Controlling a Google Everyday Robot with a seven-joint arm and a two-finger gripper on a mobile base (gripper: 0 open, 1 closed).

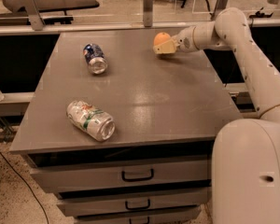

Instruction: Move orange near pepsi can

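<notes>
The orange (pixel 161 37) is at the far right part of the grey table (pixel 144 97), held between the cream fingers of my gripper (pixel 162 45), which reaches in from the right. The gripper is shut on the orange just above the tabletop. The pepsi can (pixel 95 58), dark blue with a silver top, lies on its side at the far left part of the table, well to the left of the orange.
A silver-white can with green markings (pixel 90 120) lies on its side near the front left edge. My white arm (pixel 242 45) runs along the table's right side. Drawers (pixel 130 176) are under the table. A glass rail (pixel 144 13) borders the far edge.
</notes>
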